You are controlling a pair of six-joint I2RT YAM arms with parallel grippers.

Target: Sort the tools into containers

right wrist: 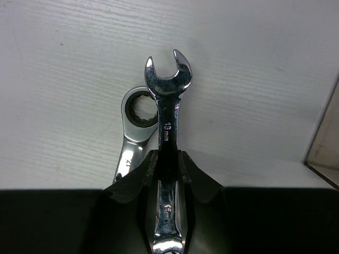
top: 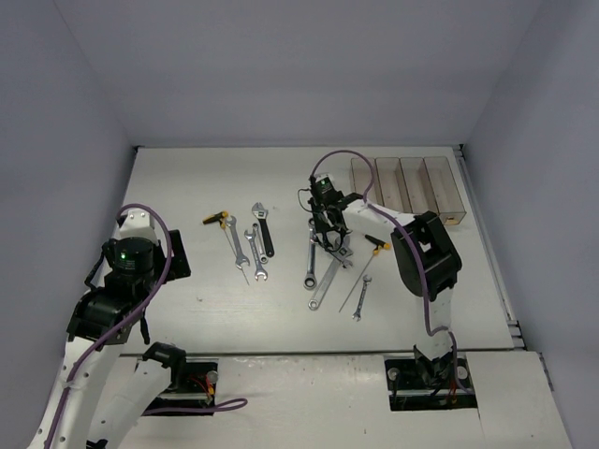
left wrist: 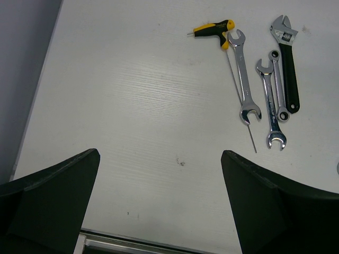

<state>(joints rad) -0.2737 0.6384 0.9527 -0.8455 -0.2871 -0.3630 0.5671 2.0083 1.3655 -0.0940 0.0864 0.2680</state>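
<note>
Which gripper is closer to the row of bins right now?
Right. The right gripper, gripping a silver wrench, is just to the left of the bins in the top view. The left gripper hangs open far off to the left, well away from them.

Right jaws clamped, left jaws wide.

The wrench (right wrist: 168, 106) in the right wrist view carries "13 mm", stamped lengthwise on its shank just below the open end. Lower on the same shank is a second stamped size, too blurred to read surely. The ring wrench (right wrist: 139, 114) behind it bears a partly hidden mark. Markings on the spanner (left wrist: 285, 37) head are too small to read.
</note>
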